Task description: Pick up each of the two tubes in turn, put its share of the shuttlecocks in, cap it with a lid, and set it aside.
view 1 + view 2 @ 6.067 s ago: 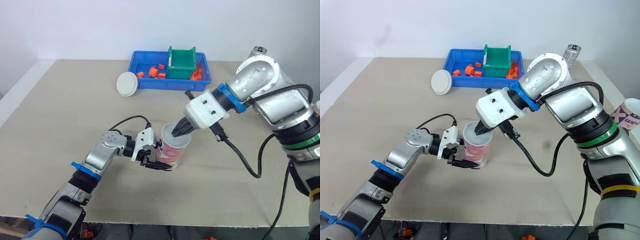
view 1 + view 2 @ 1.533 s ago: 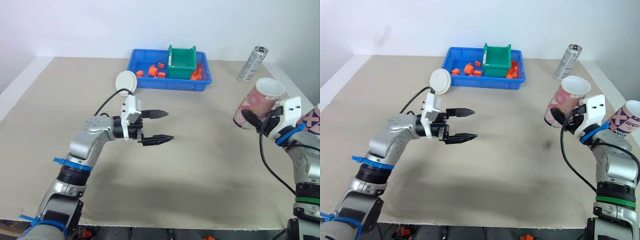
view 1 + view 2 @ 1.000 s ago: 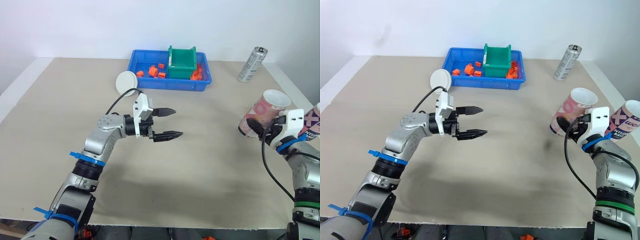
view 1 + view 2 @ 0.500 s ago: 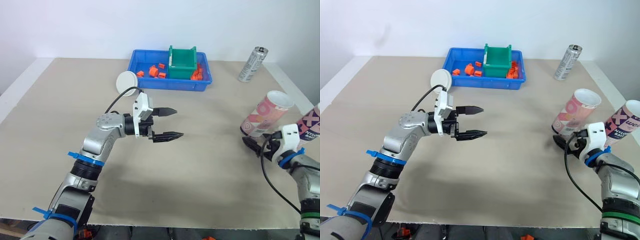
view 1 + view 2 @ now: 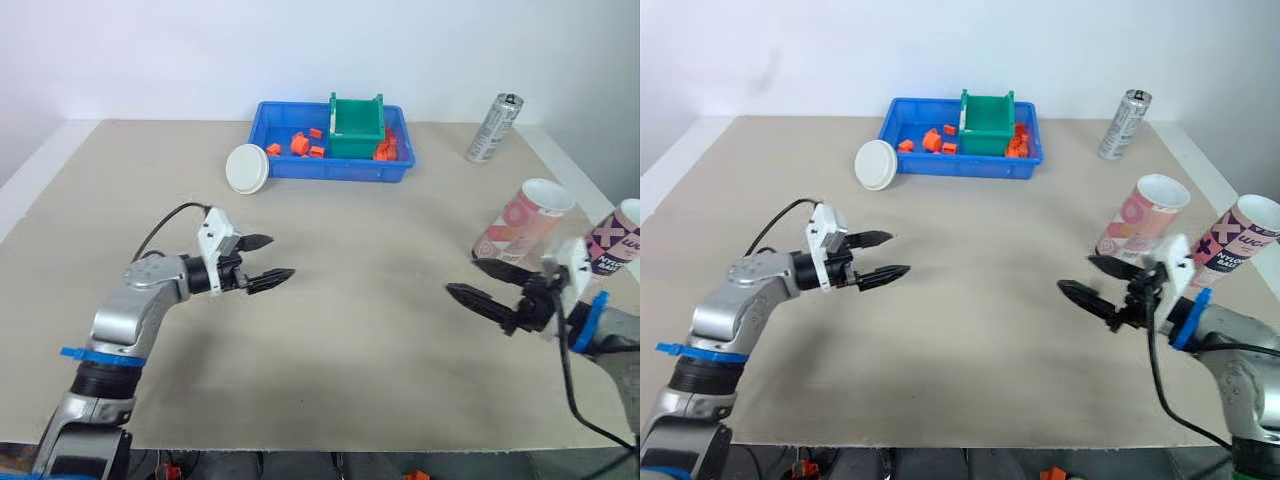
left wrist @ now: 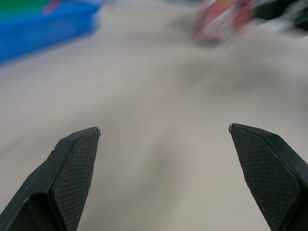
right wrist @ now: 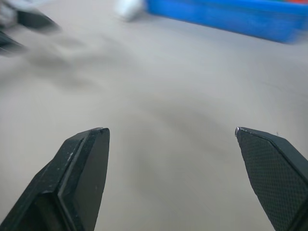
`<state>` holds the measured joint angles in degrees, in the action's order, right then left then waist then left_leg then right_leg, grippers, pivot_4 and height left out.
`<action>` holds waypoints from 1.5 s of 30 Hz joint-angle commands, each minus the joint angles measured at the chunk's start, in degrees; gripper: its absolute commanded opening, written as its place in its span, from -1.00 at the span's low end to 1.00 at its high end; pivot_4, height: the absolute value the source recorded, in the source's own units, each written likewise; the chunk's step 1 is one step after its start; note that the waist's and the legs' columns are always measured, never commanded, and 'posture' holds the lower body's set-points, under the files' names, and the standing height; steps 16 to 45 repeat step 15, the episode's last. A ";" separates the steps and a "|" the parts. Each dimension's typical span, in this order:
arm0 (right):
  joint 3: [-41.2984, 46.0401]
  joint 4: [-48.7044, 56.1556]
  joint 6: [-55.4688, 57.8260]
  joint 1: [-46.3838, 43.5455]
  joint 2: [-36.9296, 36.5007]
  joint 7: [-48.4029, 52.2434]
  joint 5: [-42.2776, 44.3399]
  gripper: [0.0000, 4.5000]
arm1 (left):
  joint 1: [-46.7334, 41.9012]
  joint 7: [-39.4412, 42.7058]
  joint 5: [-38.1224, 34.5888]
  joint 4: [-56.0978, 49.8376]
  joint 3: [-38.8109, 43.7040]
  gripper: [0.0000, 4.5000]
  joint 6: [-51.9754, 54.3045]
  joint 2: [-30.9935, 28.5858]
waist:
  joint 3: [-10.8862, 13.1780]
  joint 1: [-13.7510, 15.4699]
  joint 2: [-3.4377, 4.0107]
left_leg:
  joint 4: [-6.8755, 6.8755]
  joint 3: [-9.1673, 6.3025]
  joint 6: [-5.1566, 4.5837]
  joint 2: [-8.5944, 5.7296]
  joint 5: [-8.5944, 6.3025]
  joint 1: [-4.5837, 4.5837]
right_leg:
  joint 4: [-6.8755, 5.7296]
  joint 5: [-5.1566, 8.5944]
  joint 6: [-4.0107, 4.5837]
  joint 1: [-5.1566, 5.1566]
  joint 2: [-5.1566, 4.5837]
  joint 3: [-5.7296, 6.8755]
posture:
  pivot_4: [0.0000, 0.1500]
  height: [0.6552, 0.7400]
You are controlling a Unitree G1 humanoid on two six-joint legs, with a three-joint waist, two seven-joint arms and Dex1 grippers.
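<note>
A pink patterned tube with an open white-rimmed top stands on the table at the right. A second tube, marked with dark crosses, stands at the far right edge. My right gripper is open and empty. It hovers just left of the pink tube, apart from it, with its fingers pointing toward the table's middle. My left gripper is open and empty over the left-centre of the table, pointing right. A round white lid lies beside the blue tray. Both wrist views show the fingers spread wide over bare table.
A blue tray at the back holds several small orange pieces and a green box. A silver can stands at the back right. The beige table lies between the two grippers.
My right gripper has let go of the pink tube, which now stands on the table, and has moved left away from it. My left gripper has drawn back to the left.
</note>
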<state>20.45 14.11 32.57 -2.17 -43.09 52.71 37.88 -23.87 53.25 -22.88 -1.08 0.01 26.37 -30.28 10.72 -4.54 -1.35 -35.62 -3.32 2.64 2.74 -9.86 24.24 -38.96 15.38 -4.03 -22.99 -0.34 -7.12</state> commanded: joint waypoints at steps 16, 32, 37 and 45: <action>-10.84 -11.25 -8.51 -6.77 8.59 1.17 -6.05 0.99 | 11.84 -8.15 -3.22 -7.65 8.61 1.00 -3.42 2.20 | 0.01 0.94 -0.06 | 0.09 0.03 0.02 0.00 -0.01 0.09 | 0.02 -0.01 -0.03 -0.13 -0.02 0.01 | 1.00 0.79; -10.84 -11.25 -8.51 -6.77 8.59 1.17 -6.05 0.99 | 11.84 -8.15 -3.22 -7.65 8.61 1.00 -3.42 2.20 | 0.01 0.94 -0.06 | 0.09 0.03 0.02 0.00 -0.01 0.09 | 0.02 -0.01 -0.03 -0.13 -0.02 0.01 | 1.00 0.79; -10.84 -11.25 -8.51 -6.77 8.59 1.17 -6.05 0.99 | 11.84 -8.15 -3.22 -7.65 8.61 1.00 -3.42 2.20 | 0.01 0.94 -0.06 | 0.09 0.03 0.02 0.00 -0.01 0.09 | 0.02 -0.01 -0.03 -0.13 -0.02 0.01 | 1.00 0.79; -10.84 -11.25 -8.51 -6.77 8.59 1.17 -6.05 0.99 | 11.84 -8.15 -3.22 -7.65 8.61 1.00 -3.42 2.20 | 0.01 0.94 -0.06 | 0.09 0.03 0.02 0.00 -0.01 0.09 | 0.02 -0.01 -0.03 -0.13 -0.02 0.01 | 1.00 0.79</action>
